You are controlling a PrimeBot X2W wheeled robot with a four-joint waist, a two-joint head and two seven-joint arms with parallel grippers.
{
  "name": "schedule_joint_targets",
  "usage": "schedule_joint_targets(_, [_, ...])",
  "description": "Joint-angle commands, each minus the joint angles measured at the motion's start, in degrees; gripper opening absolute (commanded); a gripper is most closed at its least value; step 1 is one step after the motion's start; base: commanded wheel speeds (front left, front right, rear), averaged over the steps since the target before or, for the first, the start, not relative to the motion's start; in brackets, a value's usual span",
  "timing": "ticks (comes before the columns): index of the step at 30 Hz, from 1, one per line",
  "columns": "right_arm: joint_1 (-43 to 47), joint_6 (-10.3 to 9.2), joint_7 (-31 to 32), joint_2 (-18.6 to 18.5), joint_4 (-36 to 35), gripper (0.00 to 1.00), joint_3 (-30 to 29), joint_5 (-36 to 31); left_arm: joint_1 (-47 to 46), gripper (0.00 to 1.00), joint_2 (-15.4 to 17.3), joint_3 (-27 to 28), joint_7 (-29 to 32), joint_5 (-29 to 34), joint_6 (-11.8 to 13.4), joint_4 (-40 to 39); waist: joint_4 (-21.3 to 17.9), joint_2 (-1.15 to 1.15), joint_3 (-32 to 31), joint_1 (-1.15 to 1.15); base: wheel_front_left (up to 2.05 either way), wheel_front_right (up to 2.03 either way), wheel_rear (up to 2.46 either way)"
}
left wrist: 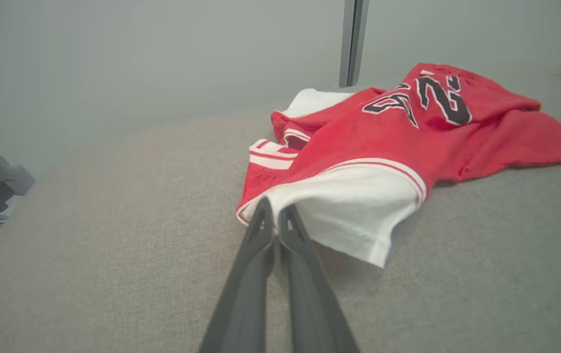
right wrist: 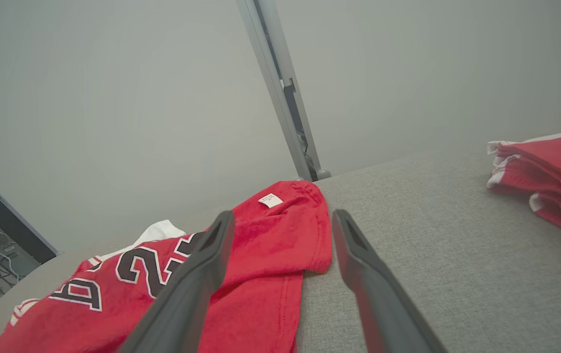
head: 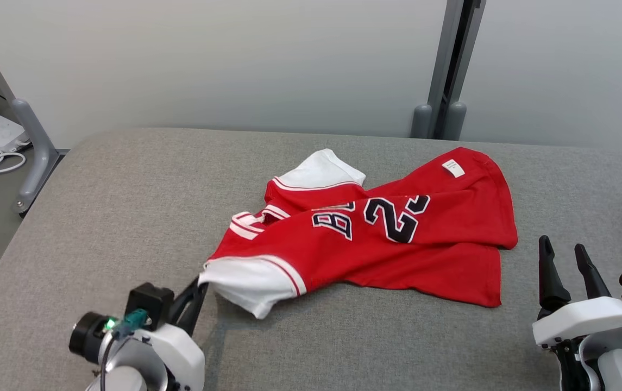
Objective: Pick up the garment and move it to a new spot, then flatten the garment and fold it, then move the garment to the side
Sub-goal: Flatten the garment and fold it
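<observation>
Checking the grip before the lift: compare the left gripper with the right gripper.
The left gripper is shut, pinching the garment's white sleeve corner; the right gripper stands open, holding nothing. The left gripper touches cloth; the right gripper sits off to the hem's side. Both have two long dark fingers.

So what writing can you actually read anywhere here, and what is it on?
"23": black-and-white number on the red garment, its 3 partly creased.
"B": lone letter beside it; the rest is lost in folds.
White tag on the garment: print too small to read.
</observation>
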Motion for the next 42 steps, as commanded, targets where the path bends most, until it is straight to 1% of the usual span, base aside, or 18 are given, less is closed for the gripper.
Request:
schedule_joint_targets(1, [0.2,0.00,0.0,-0.1,0.3,1.00,0.0,-0.4,1.6,0.00,0.8,-1.1,2.4,0.0,-0.5,0.7,0.1,0.00,-0.1,0.00,0.00,0.00,0.00])
schedule_joint_targets(4, [0.1,0.00,0.0,0.1,0.7,1.00,0.4,-0.3,4.2,0.00,0.5,-3.6,7.2,-0.7,-1.9,1.6,0.0,0.00,-0.2,0.00,0.00,0.00,0.00])
schedule_joint_targets(5, [0.3,0.00,0.0,-0.1,1.5,1.00,1.0,-0.2,6.2,0.36,0.8,-5.0,13.0,-2.0,-2.6,2.9,-0.1,0.00,-0.3,0.00,0.00,0.00,0.00])
schedule_joint_targets(6, [0.3,0.00,-0.1,-0.2,1.7,1.00,1.0,-0.2,6.6,1.00,0.9,-5.1,14.7,-2.5,-2.2,3.0,-0.1,0.00,-0.3,0.00,0.00,0.00,0.00])
schedule_joint_targets(7, [0.3,0.00,0.0,-0.4,1.9,1.00,1.1,-0.2,6.8,1.00,0.8,-4.8,15.3,-3.1,-2.0,2.6,-0.1,0.00,-0.3,0.00,0.00,0.00,0.00])
schedule_joint_targets(9, [0.3,0.00,0.0,-0.5,2.2,1.00,1.2,-0.3,6.9,1.00,0.5,-2.9,14.5,-4.4,-0.5,1.3,-0.2,0.00,-0.4,0.00,0.00,0.00,0.00])
schedule_joint_targets(13, [0.1,0.00,0.0,-0.8,2.4,1.00,1.3,-0.5,7.0,1.00,-0.3,2.3,8.4,-6.8,3.4,-1.5,-0.5,0.00,-0.4,0.00,0.00,0.00,0.00])
schedule_joint_targets(14, [0.1,0.00,0.0,-0.8,2.4,1.00,1.3,-0.5,7.0,1.00,-0.3,2.3,8.4,-6.8,3.4,-1.5,-0.5,0.00,-0.4,0.00,0.00,0.00,0.00])
schedule_joint_targets(18, [0.0,0.00,0.0,-1.1,2.3,1.00,1.3,-0.5,7.8,1.00,-2.1,7.6,0.5,-10.0,5.1,-4.1,-0.7,0.00,-0.3,0.00,0.00,0.00,0.00])
schedule_joint_targets(19, [0.1,0.00,0.0,-1.1,2.3,1.00,1.2,-0.5,7.9,1.00,-2.2,7.6,-0.2,-9.7,5.4,-3.9,-0.8,0.00,-0.3,0.00,0.00,0.00,0.00])
schedule_joint_targets(22, [-0.1,0.00,0.0,-1.2,1.9,1.00,1.0,-0.6,8.1,1.00,-3.3,7.5,-1.8,-9.7,5.0,-3.1,-0.9,0.00,-0.2,0.00,0.00,0.00,0.00])
schedule_joint_targets(25, [0.2,0.00,0.0,-1.1,1.1,1.00,0.8,-0.2,8.4,1.00,-4.2,8.4,-3.7,-9.4,5.4,-1.5,-1.1,0.00,-0.1,0.00,0.00,0.00,0.00])
schedule_joint_targets(31, [1.2,0.00,-0.1,-1.4,2.0,1.00,0.9,0.4,8.3,1.00,-7.6,10.2,-5.3,-7.3,4.5,0.6,-1.5,0.00,0.3,0.00,0.00,0.00,0.00])
schedule_joint_targets(34, [0.9,0.00,0.3,-1.0,4.8,1.00,2.5,1.8,8.2,1.00,-8.9,11.6,-5.2,-5.2,3.7,0.1,-1.2,0.00,0.7,0.00,0.00,0.00,0.00])
schedule_joint_targets(39, [-1.7,0.00,2.8,-0.8,10.7,1.00,7.4,4.5,7.3,1.00,-10.5,13.4,-5.3,-2.0,2.1,0.4,-0.1,0.00,2.3,0.00,0.00,0.00,0.00])
schedule_joint_targets(42, [-3.6,0.00,3.1,-0.8,13.5,1.00,9.7,6.3,6.9,1.00,-11.2,14.3,-5.3,-0.5,1.0,0.5,0.8,0.00,3.2,0.00,0.00,0.00,0.00])
